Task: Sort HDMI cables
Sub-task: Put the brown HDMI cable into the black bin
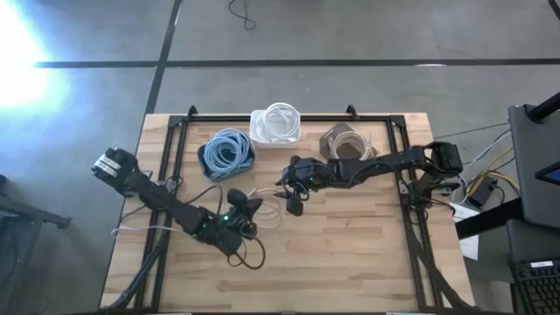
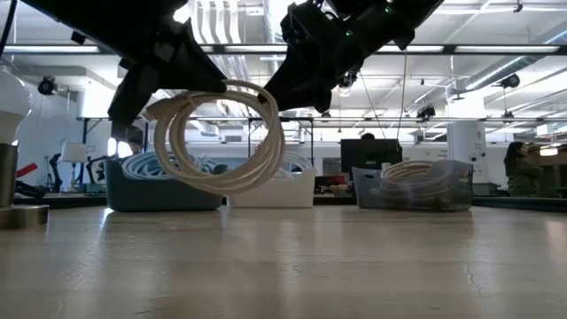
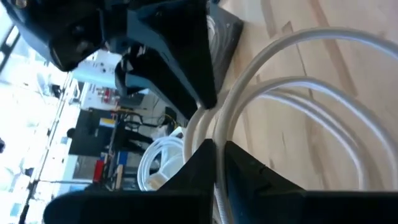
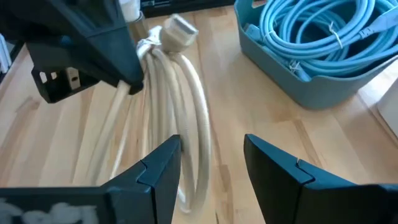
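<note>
A beige HDMI cable coil (image 2: 221,133) hangs in the air over the table's middle, clear of the wood; it also shows in the high view (image 1: 268,208). My left gripper (image 1: 248,208) is shut on it. My right gripper (image 4: 211,162) is open and stands close beside the coil (image 4: 186,118), near its right side; I cannot tell whether a finger touches it. Behind, along the far edge, light blue coils fill a blue bin (image 1: 227,153), white coils a white bin (image 1: 276,124), and beige coils a clear bin (image 1: 346,140). My left gripper pinches a single strand of the beige coil (image 3: 219,127) between its two fingers (image 3: 199,162), near the coil's upper rim (image 2: 190,96). The coil is lifted clear of the table and hangs upright below the fingers. Its plug end (image 4: 177,28) sticks out beside the hold.
A black frame (image 1: 289,115) runs round the table's far and side edges. A white bulb-like object on a stand (image 2: 11,133) stands at the left. Bare wood (image 1: 350,254) lies toward the near edge. Cables and equipment (image 1: 490,184) sit off the table's right side.
</note>
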`<state>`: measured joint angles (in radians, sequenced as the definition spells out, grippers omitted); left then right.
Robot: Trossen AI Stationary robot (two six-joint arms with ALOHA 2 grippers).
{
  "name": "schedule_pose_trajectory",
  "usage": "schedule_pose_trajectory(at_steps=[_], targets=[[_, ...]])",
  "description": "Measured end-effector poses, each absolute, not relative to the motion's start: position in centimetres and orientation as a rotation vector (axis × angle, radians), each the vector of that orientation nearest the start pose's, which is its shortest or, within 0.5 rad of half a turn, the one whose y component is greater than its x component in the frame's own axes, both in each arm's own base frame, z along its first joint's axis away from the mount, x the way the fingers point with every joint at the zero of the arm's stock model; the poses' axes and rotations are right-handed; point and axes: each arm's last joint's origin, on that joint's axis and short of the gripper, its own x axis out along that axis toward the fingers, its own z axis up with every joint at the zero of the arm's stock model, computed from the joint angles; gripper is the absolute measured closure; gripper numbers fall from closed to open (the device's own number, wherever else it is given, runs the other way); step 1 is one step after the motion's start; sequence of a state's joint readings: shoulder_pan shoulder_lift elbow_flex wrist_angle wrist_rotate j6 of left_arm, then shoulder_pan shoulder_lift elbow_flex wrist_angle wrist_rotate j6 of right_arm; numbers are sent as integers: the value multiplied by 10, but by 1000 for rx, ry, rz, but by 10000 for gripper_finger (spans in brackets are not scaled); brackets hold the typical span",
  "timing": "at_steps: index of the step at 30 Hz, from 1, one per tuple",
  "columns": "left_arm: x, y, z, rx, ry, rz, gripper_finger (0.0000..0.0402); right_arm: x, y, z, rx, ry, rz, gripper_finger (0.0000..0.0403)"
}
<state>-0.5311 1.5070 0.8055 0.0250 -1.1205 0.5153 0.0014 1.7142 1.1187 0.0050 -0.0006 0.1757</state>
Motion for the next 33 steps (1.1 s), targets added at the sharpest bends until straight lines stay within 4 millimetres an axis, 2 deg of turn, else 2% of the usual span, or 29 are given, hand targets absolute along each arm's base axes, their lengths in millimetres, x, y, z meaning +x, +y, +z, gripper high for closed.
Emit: schedule_pose_trajectory(at_steps=[7, 14, 19, 33], targets=[[263, -127, 204, 1021, 617, 441, 372, 375, 1, 223, 175, 589, -36, 229], [263, -125, 205, 1068, 628, 511, 374, 377, 6, 227, 223, 552, 136, 230], [266, -124, 208, 1076, 623, 523, 371, 378, 7, 229, 265, 546, 127, 239], [274, -118, 220, 1032, 604, 605, 372, 378, 6, 230, 242, 531, 130, 267]])
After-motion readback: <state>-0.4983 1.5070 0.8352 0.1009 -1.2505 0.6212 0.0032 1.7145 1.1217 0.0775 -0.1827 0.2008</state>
